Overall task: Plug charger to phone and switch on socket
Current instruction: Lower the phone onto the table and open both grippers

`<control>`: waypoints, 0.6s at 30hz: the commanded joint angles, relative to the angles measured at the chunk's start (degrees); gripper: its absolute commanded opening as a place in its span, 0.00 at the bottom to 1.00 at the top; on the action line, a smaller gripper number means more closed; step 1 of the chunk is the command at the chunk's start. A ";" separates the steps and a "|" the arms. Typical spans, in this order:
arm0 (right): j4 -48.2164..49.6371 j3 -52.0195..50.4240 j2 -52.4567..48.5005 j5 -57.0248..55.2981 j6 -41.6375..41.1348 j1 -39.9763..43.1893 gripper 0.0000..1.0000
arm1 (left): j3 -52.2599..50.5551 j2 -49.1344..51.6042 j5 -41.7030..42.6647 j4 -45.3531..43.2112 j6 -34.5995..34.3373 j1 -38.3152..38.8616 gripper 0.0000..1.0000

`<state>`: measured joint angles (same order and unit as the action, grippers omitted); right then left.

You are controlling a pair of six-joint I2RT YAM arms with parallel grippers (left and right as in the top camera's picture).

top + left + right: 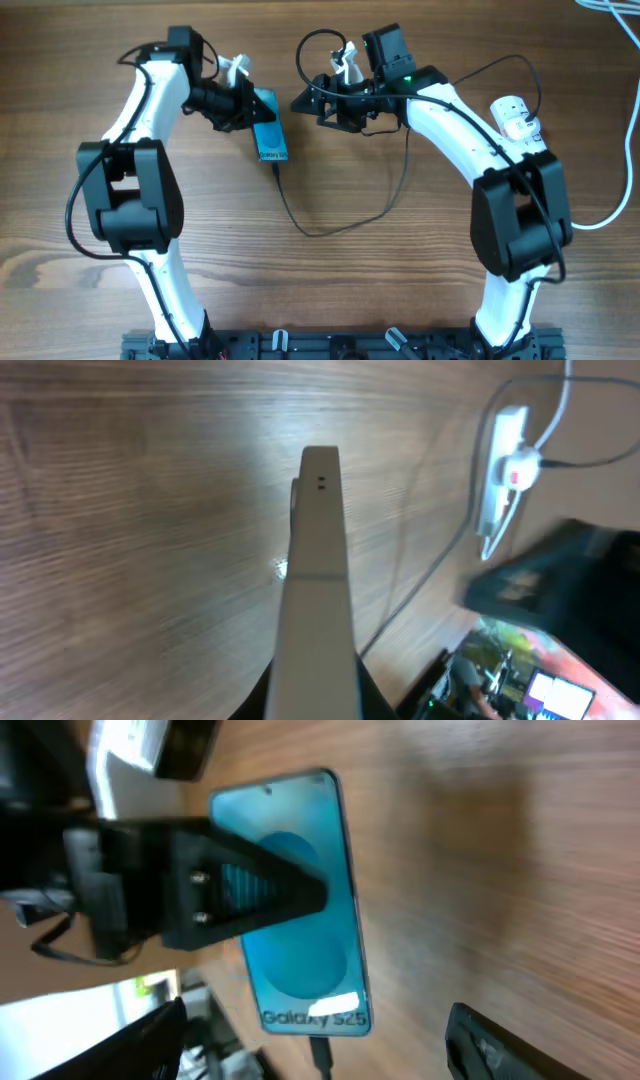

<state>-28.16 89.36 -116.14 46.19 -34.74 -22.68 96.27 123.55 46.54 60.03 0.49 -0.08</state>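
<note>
The flat, blue-screened phone (270, 130) is gripped by the left pincer (248, 108) at the far middle of the wooden surface (400, 290), with the thin black charger cable (330, 228) joined to its near end. The right pincer (312, 108) is held wide and empty just right of it.

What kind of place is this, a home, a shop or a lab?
Likely a robotics lab bench: a left arm and right arm stand at a wooden table, with a phone, charger and socket as props.
</note>
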 commanded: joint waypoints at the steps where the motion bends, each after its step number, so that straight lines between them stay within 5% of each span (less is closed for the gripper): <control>1: -5.33 0.20 10.56 -11.08 3.50 0.24 0.84 | -1.81 0.11 0.26 -2.67 -2.91 -0.02 0.04; 9: -18.27 0.20 26.91 -19.65 7.39 0.24 0.88 | -1.84 2.62 -2.38 -5.66 -9.62 2.75 0.04; 18: -23.39 0.20 27.15 -19.23 7.21 0.13 0.88 | -1.84 6.36 -7.87 -8.35 -18.16 9.62 0.04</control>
<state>-51.24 89.34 -89.71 27.99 -28.21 -22.68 94.54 127.11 39.40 51.75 -15.38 8.05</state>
